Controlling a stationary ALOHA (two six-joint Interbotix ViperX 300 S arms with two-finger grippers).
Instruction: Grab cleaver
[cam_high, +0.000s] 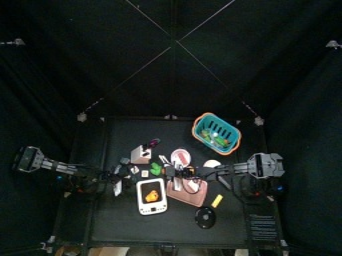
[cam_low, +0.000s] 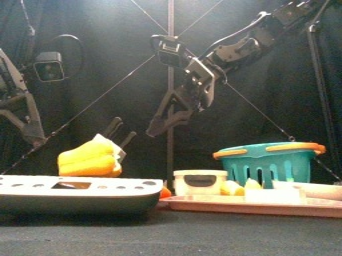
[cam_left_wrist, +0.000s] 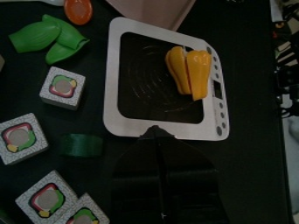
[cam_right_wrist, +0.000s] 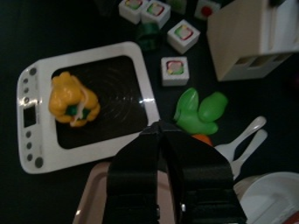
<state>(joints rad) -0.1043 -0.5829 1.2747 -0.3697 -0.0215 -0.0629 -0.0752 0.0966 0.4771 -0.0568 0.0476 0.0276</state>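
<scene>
**While both hands hang clenched and empty, the cleaver is not yet grabbed**

Although the right arm is out over the table, you have nothing in hand. The right hand is clamped shut on itself, its tips poised above the gap between the scale and the board. The left hand is clenched too, holding nothing, just off the scale's near edge.

As far as I can judge, the pale, handled tools lying flat beside the green pepper, off to one side of the right hand's tips, are spoons or forks, not your cleaver. No hand holds the cleaver. So the whole task is left: you would need to spread the right hand's jaws, bring it over the handle, lower it and close.

The right wrist view shows you those pale tools best; the top view shows them only small. The left wrist view gives the clearest look at the yellow pepper on the scale, but shows no cleaver at all. The front view alone tells you height: the right arm hangs well above the things, with the basket behind the board.
</scene>
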